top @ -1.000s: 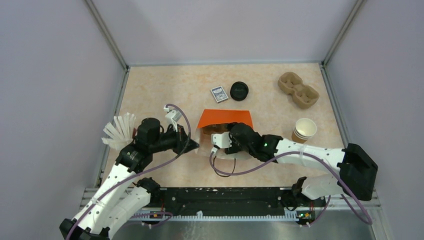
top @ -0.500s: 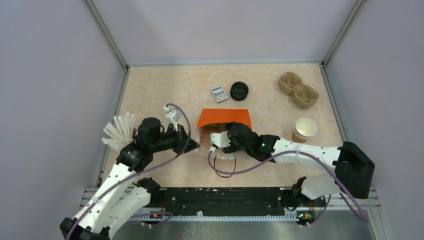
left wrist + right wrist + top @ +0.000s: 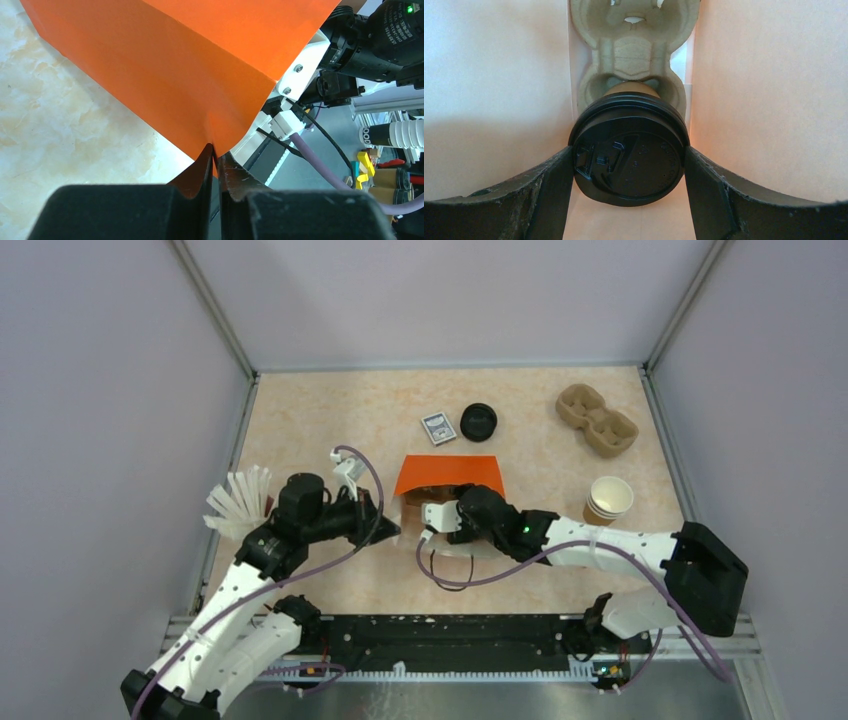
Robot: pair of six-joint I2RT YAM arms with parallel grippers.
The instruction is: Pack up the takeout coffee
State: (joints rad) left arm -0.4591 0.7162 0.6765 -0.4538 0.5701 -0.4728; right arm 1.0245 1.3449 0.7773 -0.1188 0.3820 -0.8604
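The takeout coffee [image 3: 630, 165], a tan cup under a black lid, sits inside the orange bag [image 3: 448, 475], against the near cavity of a pulp carrier [image 3: 634, 45] that lies in the bag. My right gripper [image 3: 629, 156] reaches into the bag [image 3: 499, 90] and is shut on the cup's lid, one finger on each side. In the top view the right gripper [image 3: 432, 503] is at the bag's mouth and the cup is hidden. My left gripper [image 3: 216, 150] is shut on the rim of the bag's [image 3: 190, 65] mouth; it also shows in the top view [image 3: 390, 530].
On the table stand a loose black lid [image 3: 479, 422], a small card packet [image 3: 438, 427], a second brown pulp carrier [image 3: 596, 421] at the back right, a stack of tan cups [image 3: 608, 500] at the right, and white stirrers [image 3: 237, 502] at the left.
My right gripper has pushed slightly deeper into the bag with the cup. The left gripper keeps its hold on the bag's edge.
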